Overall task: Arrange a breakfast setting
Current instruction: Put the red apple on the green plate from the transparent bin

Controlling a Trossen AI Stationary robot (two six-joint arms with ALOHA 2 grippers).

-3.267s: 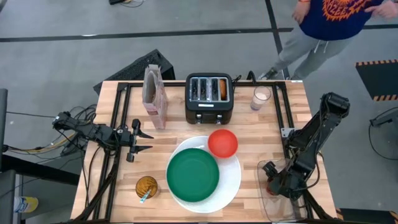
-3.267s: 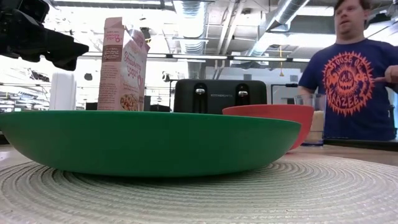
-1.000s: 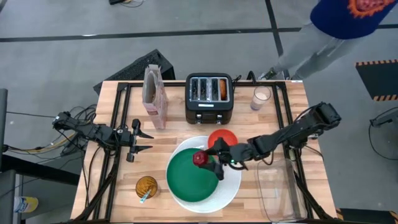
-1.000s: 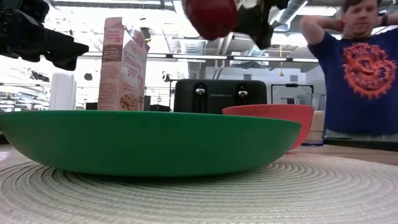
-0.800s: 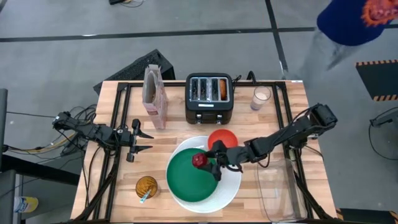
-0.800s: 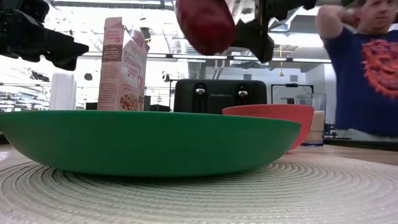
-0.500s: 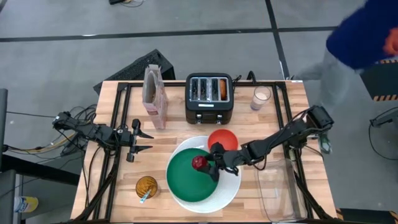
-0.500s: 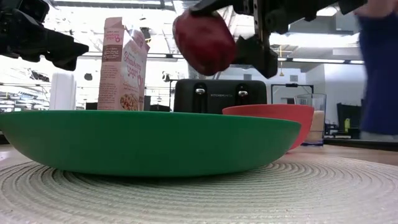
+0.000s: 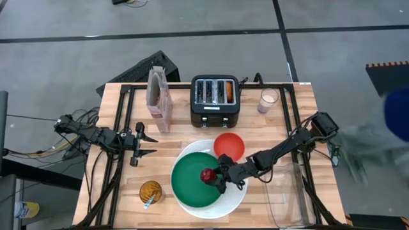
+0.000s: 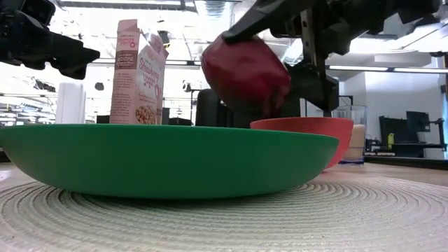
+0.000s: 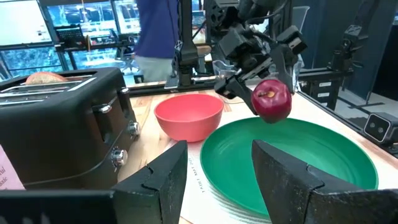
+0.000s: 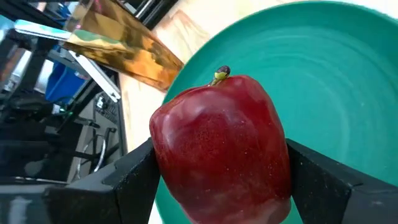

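My right gripper [image 9: 212, 177] is shut on a small red apple [image 9: 207, 174] just above the green plate [image 9: 192, 182], which lies on the large white plate [image 9: 238, 186]. The red-orange bowl [image 9: 229, 146] rests on the white plate's far rim. My left gripper [image 9: 148, 144] is open and empty, left of the plates. The pinkish cereal box [image 9: 158, 99] stands upright at the far left. A bagel half [image 9: 229, 91] sticks out of the toaster. The blue-handled spoon [image 9: 149, 201] stands in an amber glass. My right gripper pinches the apple's two opposite sides [image 12: 273, 168] between its two fingers, the stem end [image 12: 219, 74] pointing away from the gripper. The fingers come nearly level from the table's right side. The apple is lifted clear, a little above the green plate [image 11: 292, 155].
A black toaster [image 9: 215, 101] stands at the far middle, a glass of milk [image 9: 268, 100] at the far right. An amber glass [image 9: 151, 191] stands near the left front. A clear tray [image 9: 287, 191] lies at the right front.
My right gripper has carried the apple up and to the left, over the green plate, staying shut on it. A person behind the table has walked off toward the right.
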